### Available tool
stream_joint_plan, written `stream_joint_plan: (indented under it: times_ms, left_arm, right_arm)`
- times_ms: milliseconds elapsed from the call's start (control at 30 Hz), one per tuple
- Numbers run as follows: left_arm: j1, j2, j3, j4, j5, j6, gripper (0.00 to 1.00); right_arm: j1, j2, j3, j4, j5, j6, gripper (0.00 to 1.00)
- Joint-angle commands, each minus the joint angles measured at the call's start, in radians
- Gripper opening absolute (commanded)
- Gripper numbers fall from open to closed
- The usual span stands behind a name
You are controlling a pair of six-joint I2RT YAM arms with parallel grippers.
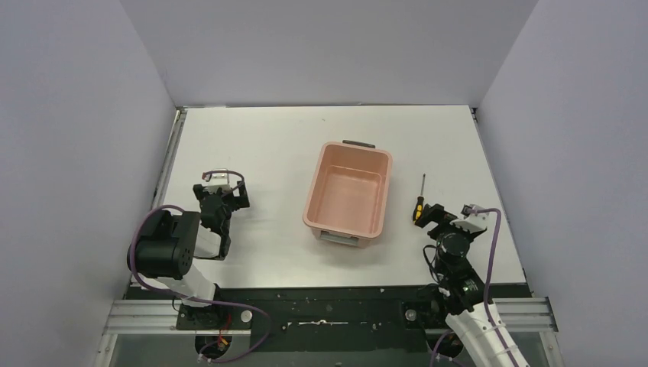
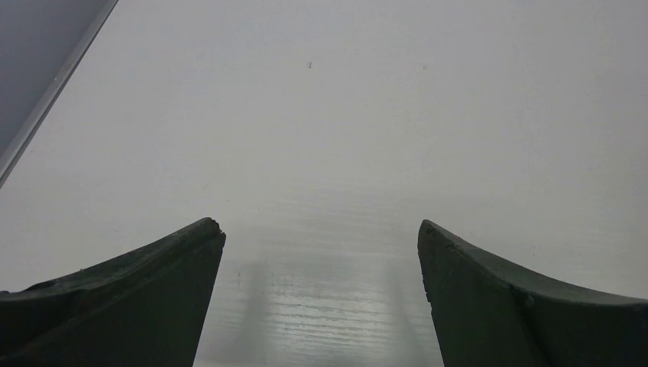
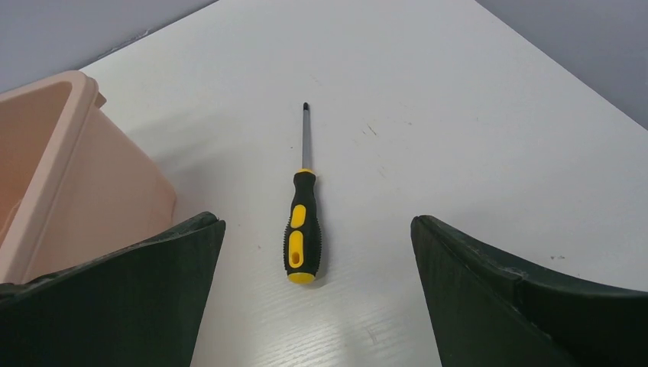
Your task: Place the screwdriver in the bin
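White tabletop [image 1: 260, 145] is carrying everything. The salmon-pink bin [image 1: 348, 191] is sitting near its middle, open side up with nothing in it, so a drop from above should land inside. The left gripper [image 2: 321, 229] is hanging over bare surface well apart from the work, jaws spread and holding nothing. The right gripper [image 1: 445, 217] is hovering low, jaws fully wide and empty, lining up on either side of the handle, apparently so that closing pinches the thick grip rather than the thin shaft. The screwdriver [image 3: 303, 222] is lying flat on the table just right of the bin, tip pointing away from the arms.
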Motion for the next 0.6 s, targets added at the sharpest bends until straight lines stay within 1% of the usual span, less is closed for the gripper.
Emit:
stream_joint_plan:
  times_ms: [0,100,200,267,333,400,467,500,567]
  left_arm:
    - [0.007,-0.015,0.006,0.025,0.009,0.008,0.97]
    - [0.006,-0.016,0.006,0.026,0.009,0.009,0.97]
    - [0.006,-0.016,0.006,0.026,0.008,0.008,0.97]
    - [0.006,-0.016,0.006,0.026,0.008,0.009,0.97]
    - [0.005,-0.015,0.006,0.026,0.009,0.008,0.97]
    - [0.005,-0.015,0.006,0.026,0.009,0.009,0.97]
    - [0.006,-0.015,0.005,0.026,0.009,0.008,0.97]
    - [0.006,-0.015,0.006,0.026,0.009,0.009,0.97]
    - [0.006,-0.016,0.006,0.025,0.010,0.009,0.97]
  right_arm:
    - [-0.001,0.068,0.029,0.072,0.030,0.000,1.00]
    - [0.000,0.189,0.100,0.051,0.078,-0.002,1.00]
    - [-0.014,0.371,0.214,0.012,0.153,0.006,1.00]
    - [-0.053,0.508,0.297,-0.004,0.128,-0.006,1.00]
    - [-0.137,0.650,0.391,-0.030,0.000,-0.019,1.00]
    - [-0.252,0.790,0.490,-0.063,-0.250,-0.037,1.00]
    - [-0.357,0.935,0.573,-0.098,-0.452,-0.047,1.00]
    - [-0.396,1.003,0.619,-0.116,-0.521,-0.057,0.97]
    - [-0.407,1.122,0.679,-0.150,-0.576,-0.075,0.92]
